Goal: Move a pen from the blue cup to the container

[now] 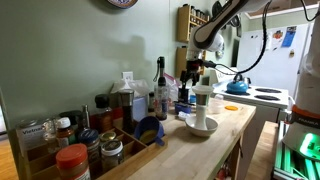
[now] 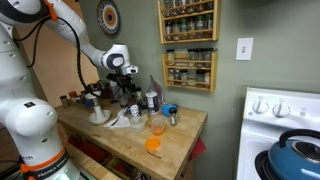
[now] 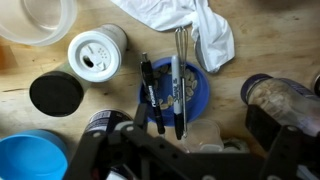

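In the wrist view I look straight down on the small dark-blue cup [image 3: 178,92], which has two pens laid across it. A black pen [image 3: 150,95] and a dark marker [image 3: 178,98] lie across the cup's rim. My gripper [image 3: 190,140] is open above the cup, with nothing between its fingers. The white container [image 1: 202,104] stands on its wider bowl base at the counter's front, next to the cup [image 1: 183,96], and my gripper [image 1: 193,68] hangs just above the cup. A clear plastic tub's rim shows at the top left of the wrist view [image 3: 40,15]. In an exterior view my gripper [image 2: 128,75] is over the cluttered counter.
A white cloth [image 3: 195,25], a white-lidded jar [image 3: 96,50], a black lid [image 3: 55,93] and a small clear cup [image 3: 185,125] crowd the blue cup. Dark bottles [image 1: 160,85] and spice jars [image 1: 75,145] fill the counter. A blue kettle [image 1: 238,86] sits on the stove. An orange lid lies near the counter edge.
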`<state>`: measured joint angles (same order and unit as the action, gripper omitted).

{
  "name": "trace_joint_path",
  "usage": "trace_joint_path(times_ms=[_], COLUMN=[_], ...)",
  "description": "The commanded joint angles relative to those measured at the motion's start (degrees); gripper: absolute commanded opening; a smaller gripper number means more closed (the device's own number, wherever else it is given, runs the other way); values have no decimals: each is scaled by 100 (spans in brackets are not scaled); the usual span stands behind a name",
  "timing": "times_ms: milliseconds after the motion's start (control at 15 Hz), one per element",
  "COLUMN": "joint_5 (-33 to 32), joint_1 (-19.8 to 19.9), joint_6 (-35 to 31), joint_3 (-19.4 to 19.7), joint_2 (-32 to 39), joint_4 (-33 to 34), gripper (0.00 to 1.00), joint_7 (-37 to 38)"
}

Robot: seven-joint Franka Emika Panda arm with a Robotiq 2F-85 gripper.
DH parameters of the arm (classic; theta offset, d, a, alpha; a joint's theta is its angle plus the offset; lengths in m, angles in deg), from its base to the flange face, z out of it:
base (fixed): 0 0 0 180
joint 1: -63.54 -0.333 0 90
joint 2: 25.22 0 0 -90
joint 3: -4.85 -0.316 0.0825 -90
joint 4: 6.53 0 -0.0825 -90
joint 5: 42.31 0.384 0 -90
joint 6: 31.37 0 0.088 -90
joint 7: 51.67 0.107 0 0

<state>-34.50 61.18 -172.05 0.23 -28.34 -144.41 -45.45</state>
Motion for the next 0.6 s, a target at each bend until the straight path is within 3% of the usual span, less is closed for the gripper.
trace_joint_path(times_ms=[0,333,533], joint_5=[-286,-1761,-1887], joint_1=[-49,-88,-158], joint_6=[-717,-1307,-1276], joint_3=[-1,162,194], joint_2=[369,1001,1243], joint_4=[-17,97,173], gripper=[100,100,100], joint_7=[208,773,738])
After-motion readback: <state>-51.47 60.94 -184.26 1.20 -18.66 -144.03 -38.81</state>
